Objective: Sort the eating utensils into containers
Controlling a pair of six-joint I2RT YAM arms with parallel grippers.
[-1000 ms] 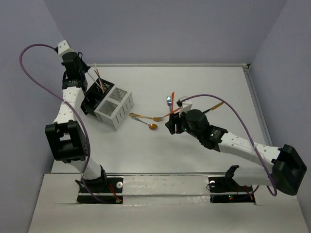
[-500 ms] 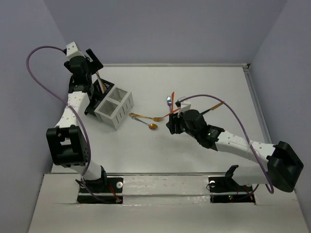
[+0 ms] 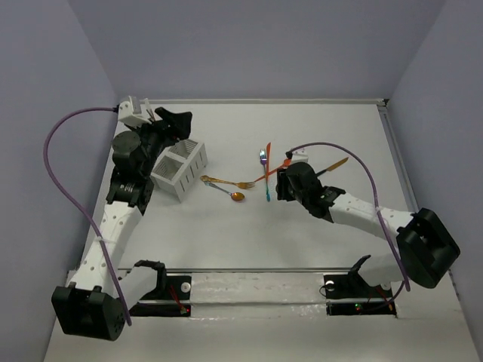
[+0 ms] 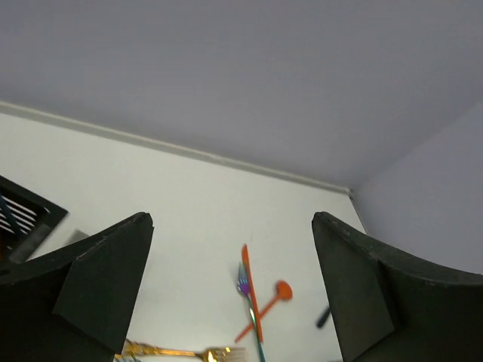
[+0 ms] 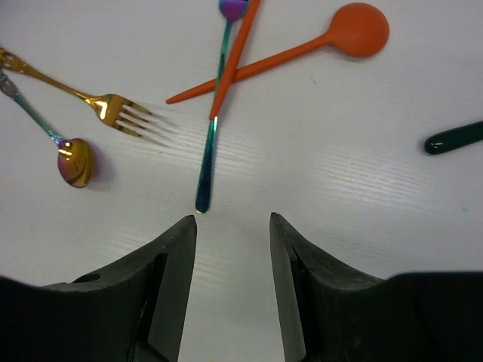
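Several eating utensils lie mid-table: an orange knife (image 3: 268, 154), an orange spoon (image 3: 280, 169), a blue-green fork (image 3: 265, 177), a gold fork (image 3: 226, 183) and a small spoon (image 3: 235, 196). My right gripper (image 3: 274, 186) hovers low just before the blue-green fork's handle end (image 5: 202, 202). Its jaws (image 5: 232, 220) are open with only bare table between them. The white container (image 3: 179, 166) stands at the left. My left gripper (image 3: 176, 123) hangs above it, open wide and empty (image 4: 230, 220). The black container (image 4: 23, 215) is mostly hidden under the left arm.
A knife with a dark green handle (image 5: 453, 138) and gold blade (image 3: 333, 165) lies right of the orange spoon. A low rim (image 3: 392, 143) borders the table's right side, and grey walls stand close behind.
My left gripper opened, lifted off the black container and swung right, over the white one. My right gripper narrowed and moved down toward the blue-green fork's handle.
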